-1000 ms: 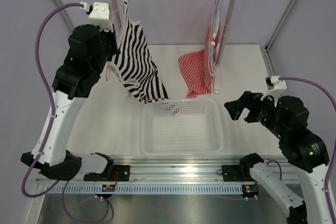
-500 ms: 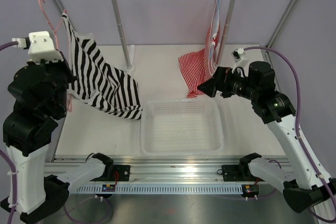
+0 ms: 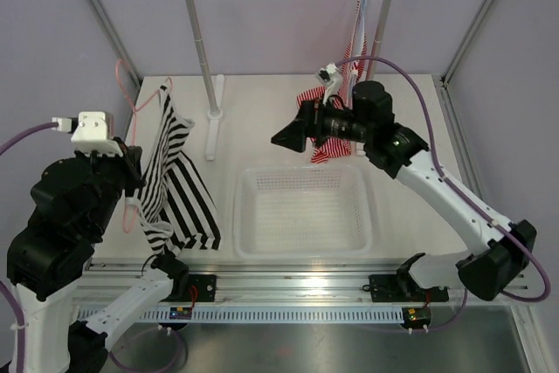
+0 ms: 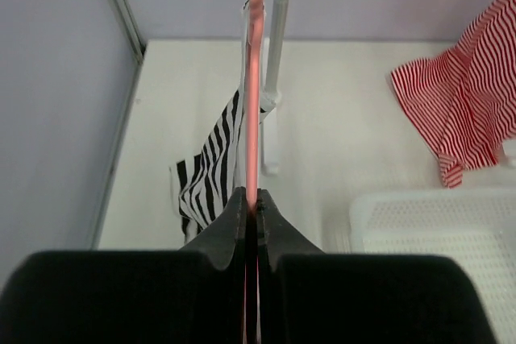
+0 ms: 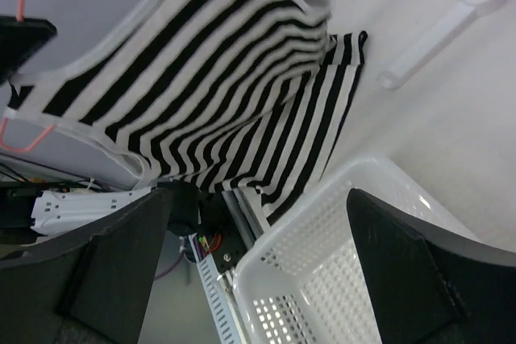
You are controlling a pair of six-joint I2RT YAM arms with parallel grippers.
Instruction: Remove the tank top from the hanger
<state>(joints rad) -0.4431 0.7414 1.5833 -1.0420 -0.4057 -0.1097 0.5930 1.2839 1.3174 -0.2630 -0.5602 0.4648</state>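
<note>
We see tank top (image 3: pixel 177 183) draped on hanger (image 4: pixel 253 102) at table's (image 3: pixel 262 111) left side, hem touching tabletop, just left of basket (image 3: pixel 238 216). Left gripper (image 4: pixel 251 201) clenched on hanger wire. Right gripper (image 3: pixel 281 137) jaws spread, grasping nothing, above basket's far rim. Red-striped top (image 3: pixel 325 124) behind it.

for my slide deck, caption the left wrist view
Left gripper shut on the pink hanger, the striped tank top hanging beside the wire.

No text, label or number can be read anywhere.
</note>
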